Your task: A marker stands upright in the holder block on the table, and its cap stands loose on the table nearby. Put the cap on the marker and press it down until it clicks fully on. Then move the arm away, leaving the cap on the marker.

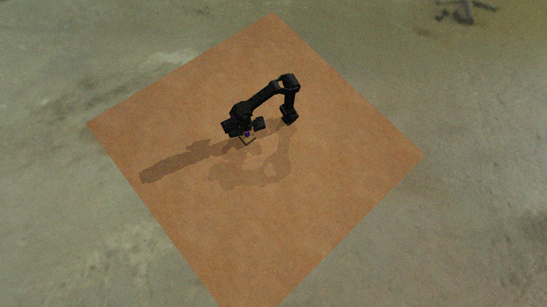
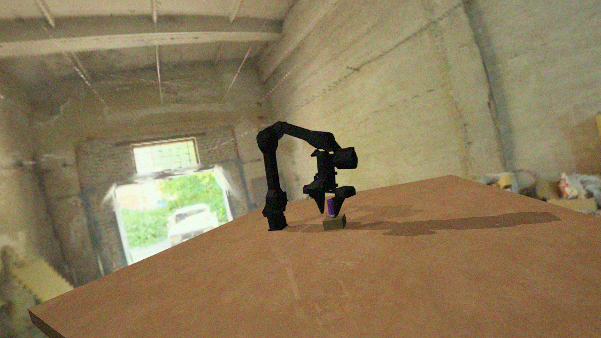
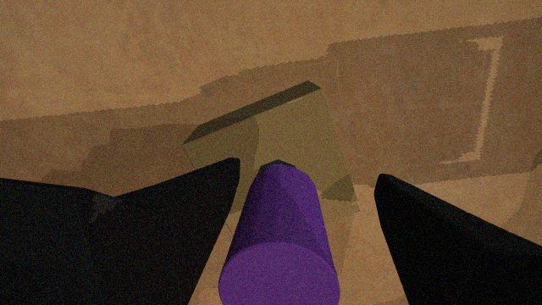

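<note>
The purple cap is upright over the marker, which stands in the holder block. Only a short pale part of the marker shows between cap and block; the rest is hidden inside the cap. Whether the cap is clicked fully on cannot be told. My gripper is open around the cap, pointing down. In the wrist view there is a gap between the cap and each finger, wider on the right side.
The brown table top bears the arm's base, close to the holder block. The arm arches from the base over the block. Its shadows fall across the table.
</note>
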You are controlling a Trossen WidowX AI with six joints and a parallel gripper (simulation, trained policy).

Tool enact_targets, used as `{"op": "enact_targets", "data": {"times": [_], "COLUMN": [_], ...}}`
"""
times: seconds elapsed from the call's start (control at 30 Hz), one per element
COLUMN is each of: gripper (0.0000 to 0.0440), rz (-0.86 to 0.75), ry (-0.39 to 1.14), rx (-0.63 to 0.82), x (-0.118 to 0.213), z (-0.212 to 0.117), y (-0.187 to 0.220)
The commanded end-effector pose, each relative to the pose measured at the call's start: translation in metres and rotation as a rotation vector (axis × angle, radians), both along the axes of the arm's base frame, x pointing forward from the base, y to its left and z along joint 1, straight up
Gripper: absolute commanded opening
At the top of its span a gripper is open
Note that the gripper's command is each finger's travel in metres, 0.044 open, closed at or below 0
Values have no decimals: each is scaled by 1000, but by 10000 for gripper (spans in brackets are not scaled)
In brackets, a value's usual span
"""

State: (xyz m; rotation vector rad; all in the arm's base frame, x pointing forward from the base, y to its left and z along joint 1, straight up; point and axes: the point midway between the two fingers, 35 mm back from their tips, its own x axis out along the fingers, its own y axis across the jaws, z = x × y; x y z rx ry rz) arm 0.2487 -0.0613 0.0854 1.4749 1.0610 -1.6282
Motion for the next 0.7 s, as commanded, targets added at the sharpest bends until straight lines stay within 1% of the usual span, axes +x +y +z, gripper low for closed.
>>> {"op": "enact_targets", "data": {"times": [0.0, 0.1, 0.13, 0.37, 0.67], "gripper": [360, 435, 440, 440, 440], "rz": [9, 9, 8, -12, -23], "ry": [0, -22, -33, -105, -156], "rx": [-1, -7, -10, -27, -40], "x": [-4, -3, -2, 6, 9], "z": [1, 4, 5, 18, 52], "y": [1, 1, 1, -1, -2]}}
